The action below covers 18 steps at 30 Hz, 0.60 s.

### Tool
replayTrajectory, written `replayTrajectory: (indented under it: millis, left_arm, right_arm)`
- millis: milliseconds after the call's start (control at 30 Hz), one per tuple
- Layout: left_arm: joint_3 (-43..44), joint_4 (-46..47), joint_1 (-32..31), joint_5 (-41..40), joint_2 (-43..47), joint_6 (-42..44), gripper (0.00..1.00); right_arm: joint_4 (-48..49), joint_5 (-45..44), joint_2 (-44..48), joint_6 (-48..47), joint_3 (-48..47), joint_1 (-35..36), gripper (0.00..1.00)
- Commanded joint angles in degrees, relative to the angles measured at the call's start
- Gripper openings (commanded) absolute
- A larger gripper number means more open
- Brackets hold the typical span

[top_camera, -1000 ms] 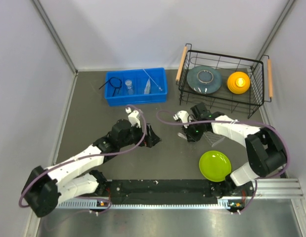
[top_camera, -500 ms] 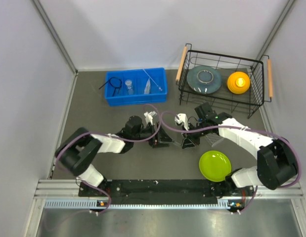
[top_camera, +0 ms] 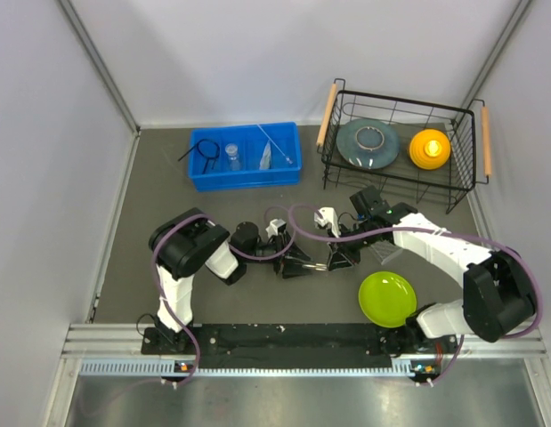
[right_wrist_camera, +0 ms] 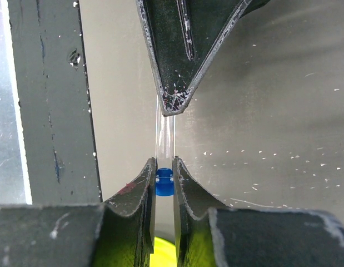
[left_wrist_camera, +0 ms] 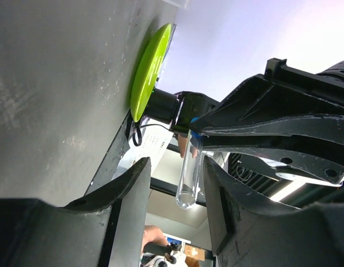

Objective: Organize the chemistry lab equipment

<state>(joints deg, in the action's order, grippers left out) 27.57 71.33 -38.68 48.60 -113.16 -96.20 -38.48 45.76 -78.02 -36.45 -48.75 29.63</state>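
Observation:
My right gripper [top_camera: 334, 261] is shut on the blue-capped end of a thin clear tube [right_wrist_camera: 164, 136], held just above the table. The blue cap [right_wrist_camera: 164, 181] sits pinched between its fingers [right_wrist_camera: 146, 194]. From the left, my left gripper [top_camera: 295, 264] faces it, and the tube's round end [left_wrist_camera: 188, 178] lies between the left jaws. Those jaws stand partly apart, with a gap showing on both sides of the tube. A blue bin [top_camera: 288, 169] at the back holds a black ring on a rod [top_camera: 206, 149], a small clear jar [top_camera: 232, 157] and a clear packet [top_camera: 268, 157].
A black wire basket [top_camera: 333, 133] at the back right holds a grey dish [top_camera: 368, 142] and an orange bowl [top_camera: 430, 149]. A lime-green plate [top_camera: 387, 298] lies on the table just right of and in front of the two grippers.
My left arm has swung right until its gripper meets the tube, and its jaws have narrowed around the tube's end. The right gripper has shifted slightly forward, still shut on the tube.

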Motion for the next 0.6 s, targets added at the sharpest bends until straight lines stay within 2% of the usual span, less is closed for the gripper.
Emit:
replayTrajectory:
  millis: [0,233,333,500,567]
  left_arm:
    - [0.20,19.47,0.00,1.06,1.54,-0.13,0.47]
    - [0.46,13.66,0.00,1.32,4.27,3.74,0.43]
    - [0.46,13.92,-0.17,1.32,4.44,3.83,0.38]
    - [0.73,16.73,-0.43,1.32,3.57,2.95,0.15]
    - [0.73,19.01,-0.44,1.24,3.21,2.08,0.10]
  right_arm:
    - [0.60,1.53,0.15,-1.35,-0.64,0.87,0.08]
    - [0.51,0.65,-0.47,-1.35,-0.82,1.05,0.08]
    - [0.51,0.56,-0.47,-1.35,-0.82,1.05,0.08]
    - [0.51,0.47,-0.47,-1.17,-0.99,1.13,0.09]
    - [0.51,0.56,-0.38,-0.99,-1.17,1.05,0.10]
